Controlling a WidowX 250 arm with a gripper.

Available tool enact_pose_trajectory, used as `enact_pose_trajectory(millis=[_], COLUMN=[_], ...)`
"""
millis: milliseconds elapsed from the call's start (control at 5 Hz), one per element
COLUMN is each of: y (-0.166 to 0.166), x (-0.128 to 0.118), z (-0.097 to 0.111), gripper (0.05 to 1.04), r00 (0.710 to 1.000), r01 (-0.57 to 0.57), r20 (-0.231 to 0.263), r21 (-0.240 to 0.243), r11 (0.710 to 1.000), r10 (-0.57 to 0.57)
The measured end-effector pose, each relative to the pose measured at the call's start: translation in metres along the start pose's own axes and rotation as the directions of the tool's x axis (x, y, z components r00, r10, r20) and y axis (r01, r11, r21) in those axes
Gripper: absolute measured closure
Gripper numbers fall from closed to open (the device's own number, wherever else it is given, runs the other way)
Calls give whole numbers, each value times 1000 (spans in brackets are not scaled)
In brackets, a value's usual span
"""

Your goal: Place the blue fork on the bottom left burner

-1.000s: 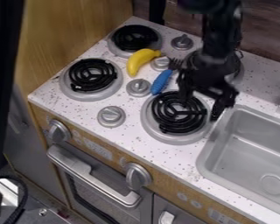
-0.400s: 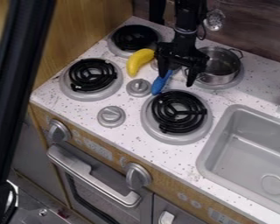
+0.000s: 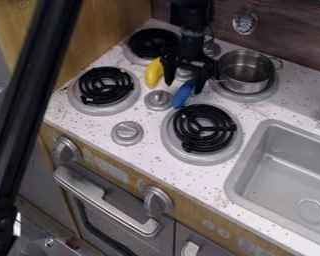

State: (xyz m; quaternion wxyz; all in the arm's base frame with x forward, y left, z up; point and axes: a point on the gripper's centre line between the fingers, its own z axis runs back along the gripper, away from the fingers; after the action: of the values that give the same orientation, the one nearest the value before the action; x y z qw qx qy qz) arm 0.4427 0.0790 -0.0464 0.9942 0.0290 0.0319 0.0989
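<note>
We list, largest first: one white stovetop (image 3: 148, 161), spread below and around the fingers; one grey sink (image 3: 236, 181), well apart from them, toward the lower right; one black gripper (image 3: 184, 87), its fingers parted, upright over the stovetop's back half. Four burners: bottom right (image 3: 205, 128), just below the fingers; bottom left (image 3: 104, 86), to their left; top left (image 3: 154, 43), up and left of them; top right (image 3: 246, 98), to their right, bearing a steel pot (image 3: 245, 70). One yellow banana (image 3: 153, 73), beside the left finger in the view and partly behind it. One blue fork (image 3: 183, 94), on the stovetop, its handle showing between the fingertips, near the right one; whether they touch, we cannot tell. Last, one small knob (image 3: 158, 100), just below and left of the fingers.
</note>
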Motion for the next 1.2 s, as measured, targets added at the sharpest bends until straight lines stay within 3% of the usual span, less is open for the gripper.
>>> enact_pose_trajectory(millis=[200,400,600,800,1000,1200], y=[-4,-4,0,3,12,40], x=[2,-1,-9,-12,-25,-42], z=[-11,-16,-8,19,41,36], gripper=[133,407,662,682,682,682], r00=[1000,1000,999,994,987,992], r01=[-11,0,53,69,84,44], r20=[-13,-10,-12,80,135,114], r21=[-35,-39,-3,4,38,4], r11=[999,999,999,998,996,999], r10=[10,0,-53,-69,-89,-45])
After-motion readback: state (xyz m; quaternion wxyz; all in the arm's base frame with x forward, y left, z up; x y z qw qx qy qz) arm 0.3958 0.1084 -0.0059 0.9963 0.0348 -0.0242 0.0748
